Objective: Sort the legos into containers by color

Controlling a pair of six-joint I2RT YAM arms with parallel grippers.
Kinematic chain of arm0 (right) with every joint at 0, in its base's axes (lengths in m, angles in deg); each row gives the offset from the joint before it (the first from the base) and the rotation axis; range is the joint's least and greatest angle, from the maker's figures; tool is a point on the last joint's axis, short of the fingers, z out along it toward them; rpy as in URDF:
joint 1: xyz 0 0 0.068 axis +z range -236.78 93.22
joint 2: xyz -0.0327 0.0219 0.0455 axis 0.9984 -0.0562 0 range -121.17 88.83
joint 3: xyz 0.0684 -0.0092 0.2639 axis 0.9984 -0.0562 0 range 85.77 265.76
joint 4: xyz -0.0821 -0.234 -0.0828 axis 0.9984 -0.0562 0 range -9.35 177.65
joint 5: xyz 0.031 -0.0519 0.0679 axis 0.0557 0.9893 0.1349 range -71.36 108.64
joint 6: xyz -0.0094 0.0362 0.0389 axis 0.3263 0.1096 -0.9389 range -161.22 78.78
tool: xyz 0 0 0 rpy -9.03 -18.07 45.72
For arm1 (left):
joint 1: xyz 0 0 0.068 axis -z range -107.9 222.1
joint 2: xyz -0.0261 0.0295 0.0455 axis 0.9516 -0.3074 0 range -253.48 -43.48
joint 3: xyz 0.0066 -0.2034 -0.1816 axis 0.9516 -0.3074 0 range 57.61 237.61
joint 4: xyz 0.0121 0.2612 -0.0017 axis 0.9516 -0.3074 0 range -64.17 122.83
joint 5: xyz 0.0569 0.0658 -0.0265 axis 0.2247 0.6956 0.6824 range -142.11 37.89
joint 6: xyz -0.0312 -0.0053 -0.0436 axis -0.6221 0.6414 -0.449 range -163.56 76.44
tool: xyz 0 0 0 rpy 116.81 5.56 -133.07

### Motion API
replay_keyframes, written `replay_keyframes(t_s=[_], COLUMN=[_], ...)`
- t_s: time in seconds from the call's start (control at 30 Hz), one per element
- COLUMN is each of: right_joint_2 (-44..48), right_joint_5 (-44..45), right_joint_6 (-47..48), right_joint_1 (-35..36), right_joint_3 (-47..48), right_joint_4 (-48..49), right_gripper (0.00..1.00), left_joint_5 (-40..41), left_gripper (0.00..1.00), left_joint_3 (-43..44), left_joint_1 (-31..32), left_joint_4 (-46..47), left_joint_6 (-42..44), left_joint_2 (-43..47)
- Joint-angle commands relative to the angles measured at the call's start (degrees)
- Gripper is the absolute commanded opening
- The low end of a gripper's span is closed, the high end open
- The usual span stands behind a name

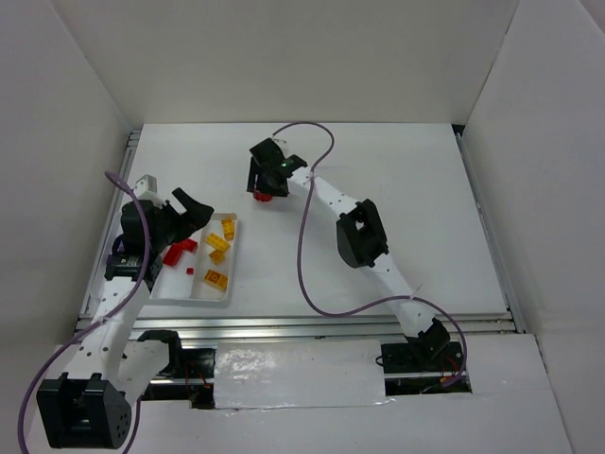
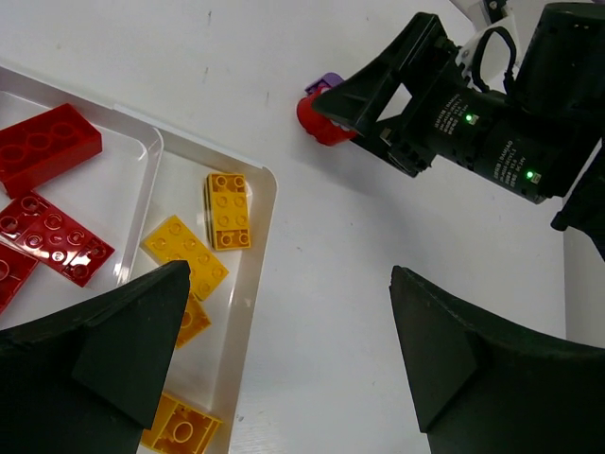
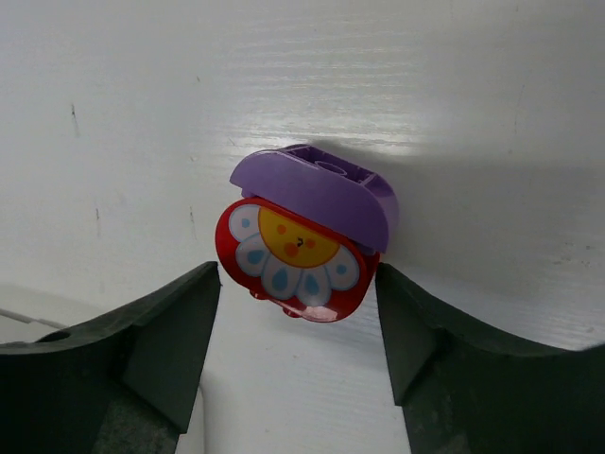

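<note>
A red rounded brick with a flower face (image 3: 298,260) leans against a purple rounded brick (image 3: 317,189) on the white table. My right gripper (image 3: 298,284) is closing its jaws around the red brick; it also shows in the top view (image 1: 265,189) and the left wrist view (image 2: 326,118). My left gripper (image 2: 288,312) is open and empty, above the table beside the white tray's right rim (image 2: 267,189). The tray holds red bricks (image 2: 47,142) in one compartment and yellow bricks (image 2: 229,208) in the rightmost. No teal bricks show.
The tray (image 1: 194,299) lies at the table's left front, under my left arm. A purple cable (image 1: 302,236) loops along my right arm. White walls enclose the table on three sides.
</note>
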Motion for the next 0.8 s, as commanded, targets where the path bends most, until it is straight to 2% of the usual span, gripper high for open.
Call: replay_keyframes(t_s=[0.0, 0.13, 0.23, 0.37, 0.47, 0.5, 0.57, 0.6, 0.63, 0.7, 0.77], right_joint_2=[-1.3, -1.9, -1.9, -0.9, 1.4, 3.6, 8.3, 13.5, 15.7, 18.7, 17.9], right_joint_5=[2.0, 0.3, -0.7, -2.2, -3.4, -3.1, -2.5, -2.1, -2.7, -5.4, -7.9], right_joint_6=[-0.3, -0.5, 0.4, 1.6, 2.1, 1.9, 5.5, 7.5, 12.5, 17.6, 26.5], right_joint_1=[0.0, -1.6, -2.6, -3.6, -5.0, -5.9, -5.6, -4.8, -4.4, -3.8, -3.8], right_joint_3=[3.0, 3.2, 3.3, 1.3, -2.7, -4.0, -16.1, -20.5, -27.4, -30.0, -27.6], right_joint_4=[-1.3, -3.2, -4.7, -6.7, -8.4, -8.8, -3.5, 3.0, 6.0, 9.5, 8.8], right_gripper=[0.72, 0.52, 0.48, 0.5, 0.58, 0.67, 0.75, 0.86, 0.92, 1.0, 1.0], left_joint_5=[-3.3, -4.4, -4.5, -5.8, -5.4, -5.4, -5.5, -5.8, -5.9, -6.1, -6.6], left_gripper=[1.0, 0.99, 1.0, 0.99, 1.0, 1.0, 1.0, 0.99, 0.99, 0.99, 0.99], left_joint_3=[0.3, -0.3, -0.6, -1.5, -1.5, -1.4, -1.4, -1.5, -1.5, -1.6, -1.7], left_joint_1=[0.3, 0.2, 0.3, 0.2, 0.2, 0.2, 0.2, 0.3, 0.2, 0.1, 0.1], left_joint_4=[4.2, 4.6, 4.6, 5.9, 5.8, 5.6, 5.6, 5.7, 5.8, 6.2, 6.6], left_joint_6=[-0.7, -0.7, -0.8, -1.3, -1.2, -1.2, -1.2, -1.0, -1.1, -1.1, -1.1], left_joint_2=[0.7, 1.8, 2.1, 1.5, 1.5, 1.6, 1.9, 1.9, 1.7, 1.6, 1.4])
